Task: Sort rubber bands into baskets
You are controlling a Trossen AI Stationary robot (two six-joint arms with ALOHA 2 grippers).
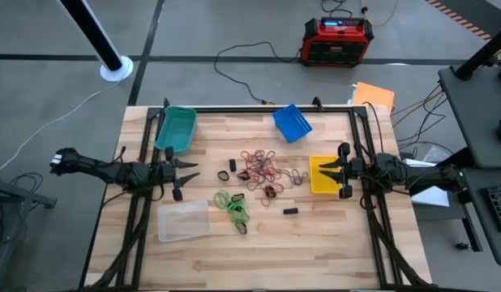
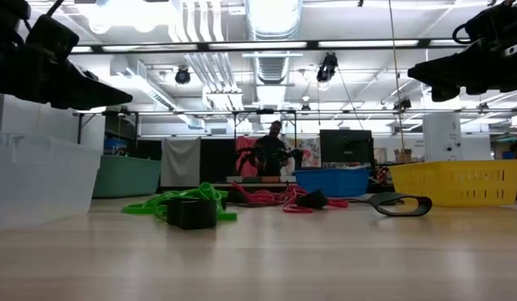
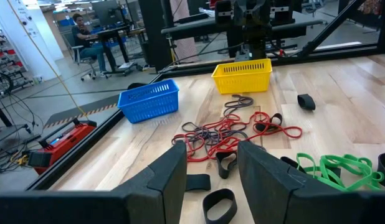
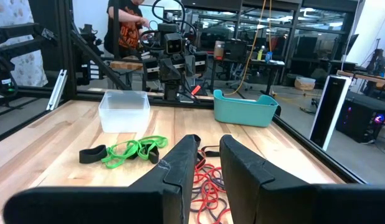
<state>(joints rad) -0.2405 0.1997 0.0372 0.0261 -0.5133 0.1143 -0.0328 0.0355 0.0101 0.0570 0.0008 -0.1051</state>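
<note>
Left gripper (image 1: 188, 175) at table's left edge, fingers parted, nothing held, right gripper (image 1: 325, 172) over yellow basket (image 1: 319, 184), fingers slightly parted, empty, rubber bands (image 1: 263, 168) heaped mid-table between teal basket (image 1: 177, 128), blue basket (image 1: 292, 122), clear basket (image 1: 183, 221).

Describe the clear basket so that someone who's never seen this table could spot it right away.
Start at the wooden table and find the bright green rubber bands near its middle. The clear basket sits just beside them, towards the left gripper. It is the only colourless, see-through tray; the others are teal, blue and yellow.
</note>
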